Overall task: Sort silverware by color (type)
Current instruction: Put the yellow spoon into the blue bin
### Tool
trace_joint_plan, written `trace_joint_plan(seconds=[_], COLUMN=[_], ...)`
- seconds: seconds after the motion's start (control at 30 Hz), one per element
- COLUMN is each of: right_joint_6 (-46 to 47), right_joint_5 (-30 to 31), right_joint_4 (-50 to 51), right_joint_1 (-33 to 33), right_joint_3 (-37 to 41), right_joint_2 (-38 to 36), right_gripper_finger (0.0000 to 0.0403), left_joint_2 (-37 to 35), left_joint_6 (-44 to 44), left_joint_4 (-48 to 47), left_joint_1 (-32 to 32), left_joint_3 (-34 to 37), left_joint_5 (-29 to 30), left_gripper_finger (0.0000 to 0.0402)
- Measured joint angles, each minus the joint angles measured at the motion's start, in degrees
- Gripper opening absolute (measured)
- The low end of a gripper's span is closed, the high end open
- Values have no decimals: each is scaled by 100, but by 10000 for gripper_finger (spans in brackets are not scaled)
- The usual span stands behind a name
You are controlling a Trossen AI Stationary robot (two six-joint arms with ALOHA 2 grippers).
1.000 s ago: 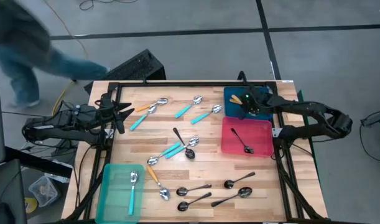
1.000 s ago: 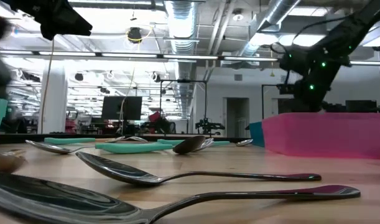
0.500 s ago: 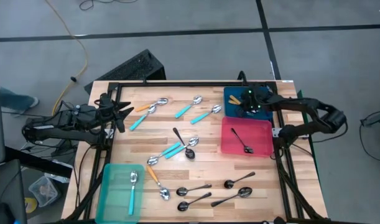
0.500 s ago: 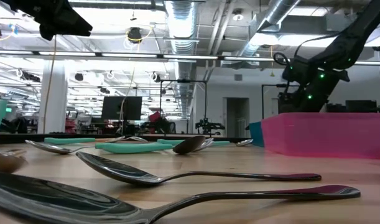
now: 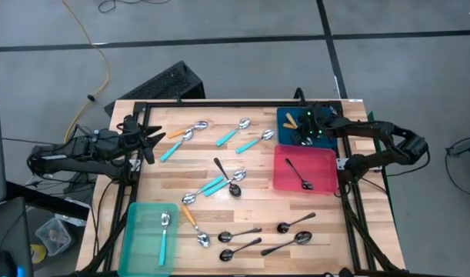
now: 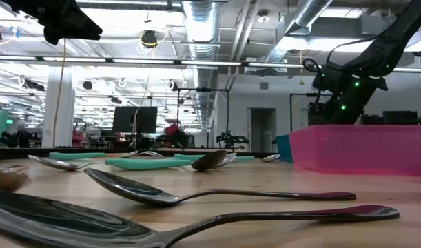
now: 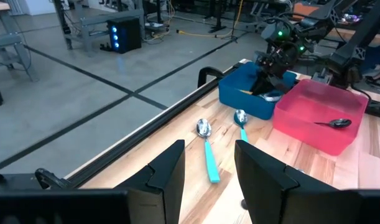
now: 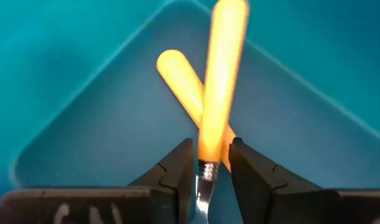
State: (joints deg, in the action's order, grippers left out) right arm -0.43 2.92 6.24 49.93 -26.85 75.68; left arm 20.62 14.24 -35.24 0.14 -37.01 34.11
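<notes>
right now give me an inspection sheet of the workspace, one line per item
surface: wooden table, spoons scattered across it.
job's things: blue bin holds orange-handled spoons; pink bin holds one dark spoon; teal bin holds one teal-handled spoon; teal, orange and dark spoons lie loose on the wood.
clutter: nothing seen on the table besides spoons and bins.
grippers: right pincer is down in the blue bin, fingers either side of an orange-handled spoon; left pincer waits open at the table's left edge.
cables: yellow cable on the floor.
surroundings: dark keyboard-like object on the floor behind the table; nobody in view.
</notes>
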Motion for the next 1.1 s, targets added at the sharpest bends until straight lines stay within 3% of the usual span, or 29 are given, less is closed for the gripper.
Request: trace_joint_plan(seconds=[0.3,0.73,0.97,1.1], right_joint_6=[46,394,542,547], right_joint_5=[28,-28,-138,-151], right_joint_4=[330,1156,1063,866], right_joint_1=[-5,-573,-1180,-1539], right_joint_3=[-222,-1436,-1968,-2057], right_joint_2=[-65,-640,-673,-669], right_gripper_finger=[180,175,175,175], left_joint_2=[0,0,406,1073], left_joint_6=[-2,-5,245,60], left_joint_4=[-3,-3,19,143], left_joint_1=[2,0,2,122], left_joint_3=[0,0,0,1], left_joint_5=[0,24,1160,1151], left_gripper_finger=[124,124,124,124])
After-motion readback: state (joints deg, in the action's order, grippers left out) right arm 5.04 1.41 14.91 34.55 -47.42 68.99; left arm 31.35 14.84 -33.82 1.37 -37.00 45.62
